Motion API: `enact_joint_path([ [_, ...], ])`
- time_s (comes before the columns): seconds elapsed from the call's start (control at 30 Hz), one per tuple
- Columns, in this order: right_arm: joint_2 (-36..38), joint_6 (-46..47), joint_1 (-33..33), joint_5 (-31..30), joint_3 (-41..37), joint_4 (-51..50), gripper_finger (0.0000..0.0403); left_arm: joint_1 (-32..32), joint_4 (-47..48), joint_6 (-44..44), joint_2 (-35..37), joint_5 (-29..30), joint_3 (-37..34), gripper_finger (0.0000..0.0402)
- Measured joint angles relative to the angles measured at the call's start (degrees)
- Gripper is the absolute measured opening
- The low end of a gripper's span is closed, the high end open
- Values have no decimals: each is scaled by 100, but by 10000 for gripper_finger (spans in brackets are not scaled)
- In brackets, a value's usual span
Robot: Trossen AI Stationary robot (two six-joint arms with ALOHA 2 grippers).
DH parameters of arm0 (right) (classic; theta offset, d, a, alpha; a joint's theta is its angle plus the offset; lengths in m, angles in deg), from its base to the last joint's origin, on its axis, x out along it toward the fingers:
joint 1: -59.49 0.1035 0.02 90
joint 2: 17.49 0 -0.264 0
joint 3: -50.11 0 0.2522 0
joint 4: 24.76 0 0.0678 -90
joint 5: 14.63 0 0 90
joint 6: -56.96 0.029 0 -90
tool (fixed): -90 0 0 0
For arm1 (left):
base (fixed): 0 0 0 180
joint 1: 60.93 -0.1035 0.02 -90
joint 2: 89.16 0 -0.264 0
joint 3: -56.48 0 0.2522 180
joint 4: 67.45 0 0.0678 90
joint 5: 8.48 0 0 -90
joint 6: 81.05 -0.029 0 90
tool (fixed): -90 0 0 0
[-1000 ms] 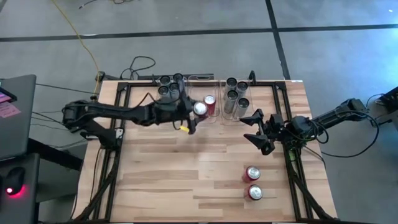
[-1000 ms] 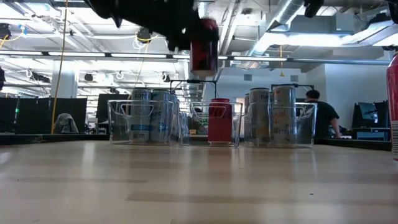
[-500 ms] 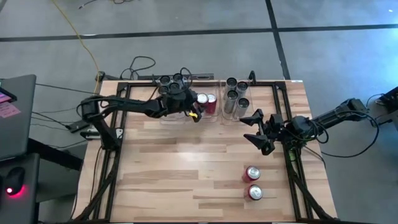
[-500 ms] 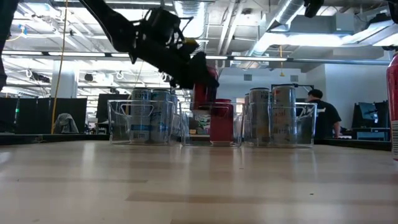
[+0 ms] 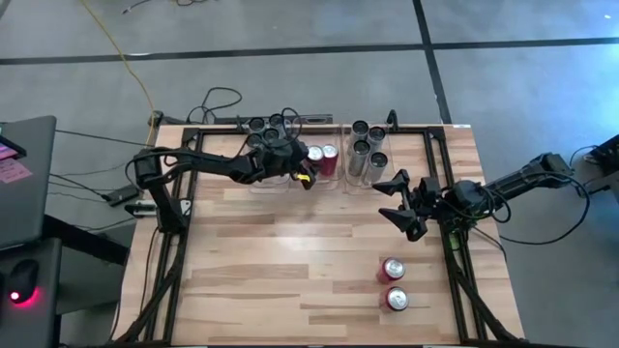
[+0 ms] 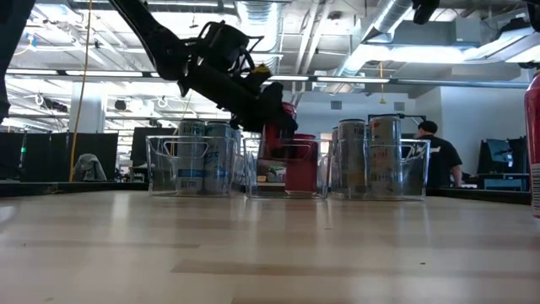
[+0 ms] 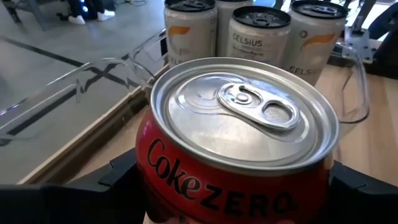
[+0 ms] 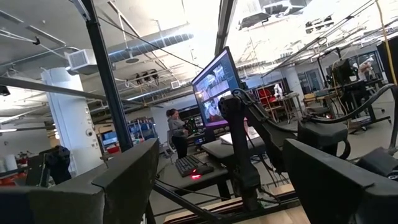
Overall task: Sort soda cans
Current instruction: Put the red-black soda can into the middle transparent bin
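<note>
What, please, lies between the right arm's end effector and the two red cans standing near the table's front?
Only bare wood, in the high view: nothing stands between the open right end effector and the two red cans.

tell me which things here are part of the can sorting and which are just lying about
Part of the job:
- red can in the left gripper
- red can in the middle bin
- two red cans on the table
- silver cans
- clear bins

Lying about:
- yellow cable
- monitor

Both arms (image 5: 193,170) are dark, slim, jointed links with black cables trailing from their bases; the left tool (image 5: 302,178) carries a small yellow marking.
</note>
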Motion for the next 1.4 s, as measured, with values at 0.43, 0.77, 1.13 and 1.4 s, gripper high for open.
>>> enact_joint_path([
  [0.43,0,2,0,0,0,-39,359,0,308,-77,2,227,-65,307],
  [0.77,0,2,0,0,0,-37,359,0,654,-67,7,-134,-65,315],
  [1.13,-2,2,0,0,0,-37,359,-2,696,-83,26,-154,-61,358],
  [1.4,-2,2,0,0,0,-69,359,0,907,-5,39,-113,-57,383],
])
